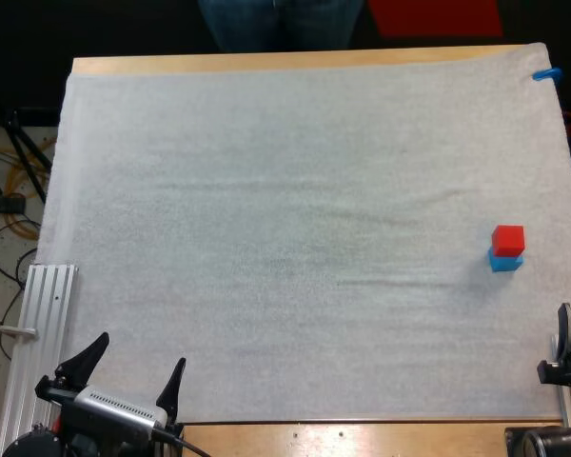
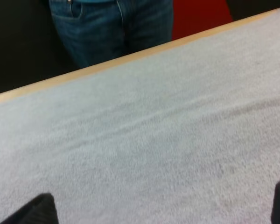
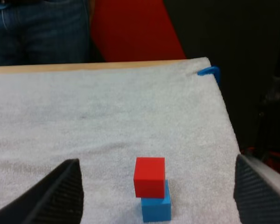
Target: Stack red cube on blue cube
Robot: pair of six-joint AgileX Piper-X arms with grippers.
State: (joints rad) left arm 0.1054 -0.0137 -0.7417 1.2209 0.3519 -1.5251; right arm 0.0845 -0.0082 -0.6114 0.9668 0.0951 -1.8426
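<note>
The red cube (image 1: pixel 508 238) rests on top of the blue cube (image 1: pixel 504 260) near the mat's right side, sitting slightly off-centre. The right wrist view has the same stack, red cube (image 3: pixel 150 176) over blue cube (image 3: pixel 156 206), ahead of my right gripper (image 3: pixel 158 200), whose fingers (image 3: pixel 56 196) stand wide apart and clear of the cubes. In the high view my right gripper (image 1: pixel 569 335) sits at the right edge, nearer than the stack. My left gripper (image 1: pixel 133 367) is open at the front left, far from the cubes, with bare mat between its fingertips (image 2: pixel 35 212).
A person's legs (image 1: pixel 281 21) in jeans stand beyond the table's far edge. A metal rail (image 1: pixel 40 324) lies along the left side of the mat (image 1: pixel 285 209). The wooden table edge (image 1: pixel 362 438) runs along the front.
</note>
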